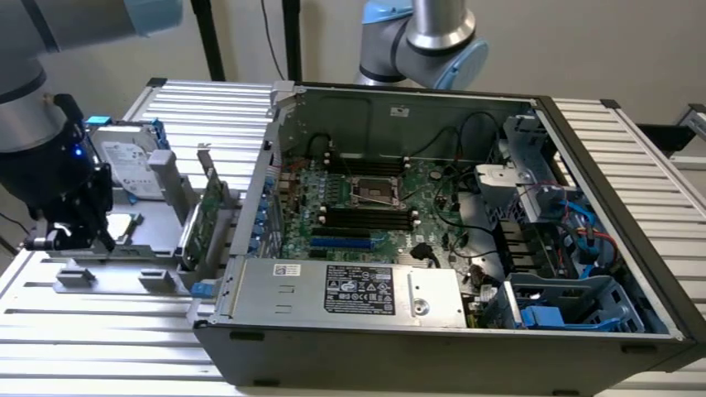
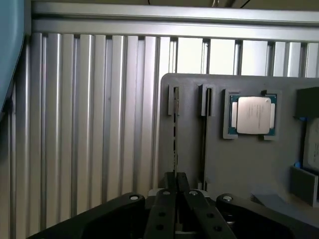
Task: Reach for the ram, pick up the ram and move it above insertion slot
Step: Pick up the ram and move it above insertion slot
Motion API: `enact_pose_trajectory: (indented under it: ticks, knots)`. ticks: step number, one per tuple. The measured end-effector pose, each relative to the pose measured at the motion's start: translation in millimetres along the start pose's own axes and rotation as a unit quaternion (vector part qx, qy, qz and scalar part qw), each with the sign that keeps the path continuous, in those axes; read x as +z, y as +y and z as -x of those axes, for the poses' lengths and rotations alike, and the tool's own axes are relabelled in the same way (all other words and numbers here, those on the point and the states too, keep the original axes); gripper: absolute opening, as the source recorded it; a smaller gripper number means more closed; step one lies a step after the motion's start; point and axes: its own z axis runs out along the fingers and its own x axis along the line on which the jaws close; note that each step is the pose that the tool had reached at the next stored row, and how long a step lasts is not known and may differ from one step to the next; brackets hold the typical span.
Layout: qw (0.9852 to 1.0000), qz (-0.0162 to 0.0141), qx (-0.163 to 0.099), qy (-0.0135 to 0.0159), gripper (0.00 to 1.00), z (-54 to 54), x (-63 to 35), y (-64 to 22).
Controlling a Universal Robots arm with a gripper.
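The open top of the computer case (image 1: 331,351) is left unobstructed, though the memory slots (image 1: 369,217) at its middle are hemmed in by black cables (image 1: 461,153) and, toward its front wall, by the power supply (image 1: 353,289). Over its rear wall a second arm (image 1: 425,37) is hung. Just outside its wall on the exterior view's left, an upright expansion card (image 1: 210,219) forms a barrier, with a hard drive (image 1: 127,169) propped beyond. Farther from the case, the claw (image 2: 175,177) is closed on the ram in the grey tray (image 2: 234,169); bare ribbed worktop (image 2: 89,129) is found past that.
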Motion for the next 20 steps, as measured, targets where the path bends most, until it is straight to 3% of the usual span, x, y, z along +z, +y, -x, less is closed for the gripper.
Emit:
enact_pose_trajectory:
  ticks: [6,20]
  knots:
    - [1.0,0.0006,0.0,-0.0001,0.13,-1.0,-27.4,-14.5]
    - [1.0,0.0028,-0.001,-0.002,0.13,-4.2,-93.1,-73.6]
